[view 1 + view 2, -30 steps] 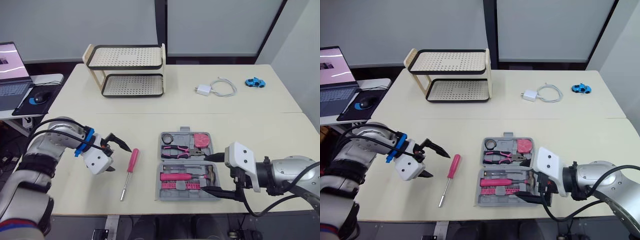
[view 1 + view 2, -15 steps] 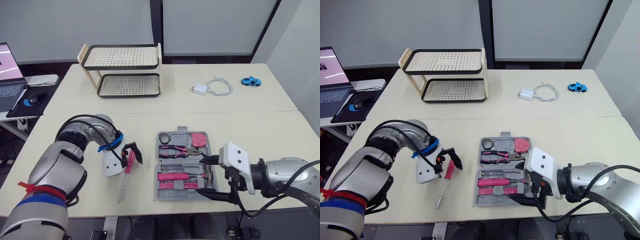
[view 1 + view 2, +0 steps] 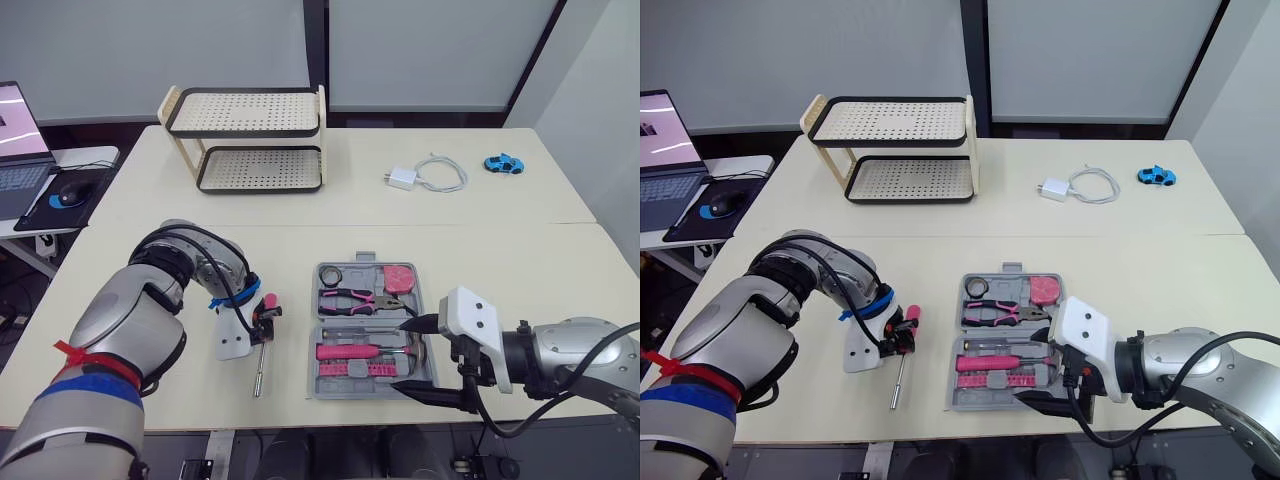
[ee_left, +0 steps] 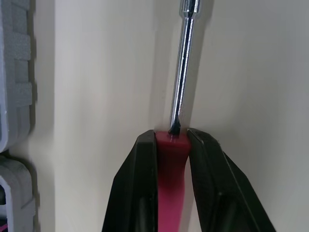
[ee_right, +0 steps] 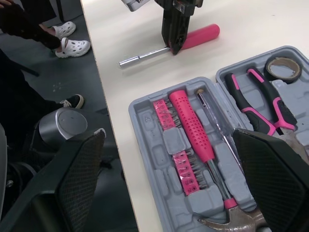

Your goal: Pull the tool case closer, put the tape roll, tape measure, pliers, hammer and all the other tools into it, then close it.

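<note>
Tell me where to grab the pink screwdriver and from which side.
Grip the pink screwdriver by its handle, close to where the shaft enters, coming from above with jaws across its width. It lies flat on the table, and the chrome shaft is thin. The left gripper is shut on that spot.

the left claw has swung in and clamped onto the pink handle of the screwdriver.

**Setting: office-type test room**

Pale desk backed by plain white wall panels. A side table carries an open laptop and a mouse on a pad. A charger with coiled cable lies on the desk. Grey floor, with a person's shoes alongside.
</note>
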Available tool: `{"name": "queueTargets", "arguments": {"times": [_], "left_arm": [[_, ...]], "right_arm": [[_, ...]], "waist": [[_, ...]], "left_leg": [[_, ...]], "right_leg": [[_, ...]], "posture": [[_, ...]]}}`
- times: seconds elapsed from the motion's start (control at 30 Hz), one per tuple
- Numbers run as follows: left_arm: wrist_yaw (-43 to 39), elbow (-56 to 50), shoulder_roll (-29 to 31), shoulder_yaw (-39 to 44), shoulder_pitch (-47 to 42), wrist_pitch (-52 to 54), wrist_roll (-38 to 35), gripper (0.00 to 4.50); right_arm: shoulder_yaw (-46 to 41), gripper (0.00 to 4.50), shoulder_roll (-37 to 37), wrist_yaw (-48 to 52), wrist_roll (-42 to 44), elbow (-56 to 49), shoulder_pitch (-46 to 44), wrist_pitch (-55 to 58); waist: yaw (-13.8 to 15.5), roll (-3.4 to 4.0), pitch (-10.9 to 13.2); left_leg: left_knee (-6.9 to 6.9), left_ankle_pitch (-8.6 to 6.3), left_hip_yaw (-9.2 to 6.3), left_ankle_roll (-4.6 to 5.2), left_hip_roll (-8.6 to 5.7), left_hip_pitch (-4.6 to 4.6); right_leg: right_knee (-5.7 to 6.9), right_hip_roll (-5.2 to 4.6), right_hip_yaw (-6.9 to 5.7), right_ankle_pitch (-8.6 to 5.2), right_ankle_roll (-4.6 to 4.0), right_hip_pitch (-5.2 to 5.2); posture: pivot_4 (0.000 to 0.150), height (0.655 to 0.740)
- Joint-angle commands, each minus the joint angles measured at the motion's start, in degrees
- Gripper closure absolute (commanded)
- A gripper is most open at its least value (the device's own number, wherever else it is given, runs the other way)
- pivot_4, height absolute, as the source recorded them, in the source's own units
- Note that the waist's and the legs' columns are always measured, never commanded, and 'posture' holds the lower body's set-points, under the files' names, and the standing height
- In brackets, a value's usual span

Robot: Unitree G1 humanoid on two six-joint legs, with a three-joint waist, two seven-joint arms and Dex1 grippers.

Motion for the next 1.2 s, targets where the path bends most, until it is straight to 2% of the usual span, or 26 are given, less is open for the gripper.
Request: {"name": "queueTargets", "arguments": {"times": [0.03,0.2,0.37,0.6,0.8,0.97,1.03,1.1,1.13,1.2], "left_arm": [[6.5,-0.9,1.5,-2.7,-2.7,-1.7,4.3,3.95],[12.9,-2.1,4.2,-7.7,-5.2,-3.2,5.7,3.95],[14.8,1.0,7.6,-8.5,-7.3,-3.2,0.3,3.95],[4.9,11.9,10.3,-3.3,-7.0,-2.3,-10.8,3.95],[-9.9,25.1,8.6,9.4,-4.3,2.3,-22.5,3.95],[-17.8,30.7,7.7,17.0,-3.6,4.6,-26.3,3.95],[-20.1,28.5,8.6,17.8,-2.6,5.0,-26.8,3.95],[-22.7,21.6,10.3,19.4,0.5,7.4,-29.3,3.95],[-24.8,15.8,11.4,20.4,3.2,9.7,-31.9,3.95],[-30.6,-2.2,15.3,21.9,11.6,17.8,-39.6,3.95]], "right_arm": [[-1.7,0.00,-0.4,0.0,1.0,-1.2,-0.5,-0.7],[-1.4,0.00,-0.3,0.4,1.0,-0.4,-1.2,-1.0],[-0.9,0.00,-0.1,0.6,1.0,-0.1,-1.9,-1.1],[0.8,0.00,1.2,-0.2,0.7,0.1,-2.7,-1.2],[3.1,0.00,2.8,-1.2,-0.9,0.6,-4.5,-1.0],[4.5,0.00,3.3,-1.5,-2.3,1.7,-5.9,-1.2],[5.0,0.00,3.1,-1.1,-3.2,2.2,-6.3,-1.4],[5.5,0.00,3.1,-0.8,-3.8,2.6,-6.8,-1.4],[5.7,0.00,3.1,-0.7,-4.1,2.7,-7.0,-1.4],[6.1,0.00,3.1,-0.5,-4.7,3.0,-7.0,-1.7]], "waist": [[0.0,-0.06,0.0],[-0.1,-0.15,0.1],[0.0,-0.16,0.1],[-0.2,-0.16,0.1],[-0.2,-0.16,0.1],[-0.2,-0.16,0.1],[-0.3,-0.16,0.1],[-0.3,-0.15,0.1],[-0.4,-0.14,0.1],[-0.6,-0.10,0.1]], "left_leg": [[0.00,0.00,0.00,0.00,-0.01,0.00],[0.00,0.00,0.02,0.00,0.00,0.00],[0.01,0.00,0.01,0.00,0.00,-0.01],[0.05,0.00,0.01,0.00,-0.04,-0.02],[0.14,0.00,0.01,0.00,-0.07,-0.03],[0.30,0.00,-0.04,0.00,-0.07,-0.11],[0.39,0.00,-0.06,0.00,-0.07,-0.24],[0.41,0.00,-0.16,0.00,-0.06,-0.29],[0.42,0.00,-0.21,-0.01,-0.01,-0.29],[0.42,0.01,-0.32,-0.02,0.13,-0.31]], "right_leg": [[0.01,0.00,0.00,0.00,0.00,0.00],[0.04,0.00,0.00,0.00,0.00,-0.03],[0.05,0.00,0.00,0.00,0.00,-0.04],[0.10,0.01,-0.05,0.00,0.00,-0.06],[0.12,0.01,-0.09,0.00,0.00,-0.05],[0.14,0.01,-0.20,0.00,0.00,-0.05],[0.14,0.03,-0.27,0.00,0.00,-0.07],[0.16,0.03,-0.27,0.00,0.00,-0.09],[0.17,0.02,-0.28,0.00,0.00,-0.10],[0.19,0.02,-0.28,0.00,0.00,-0.14]], "posture": [[0.150,0.7400],[0.150,0.7400],[0.150,0.7400],[0.150,0.7400],[0.150,0.7400],[0.150,0.7400],[0.150,0.7400],[0.150,0.7400],[0.150,0.7400],[0.150,0.7400]]}}
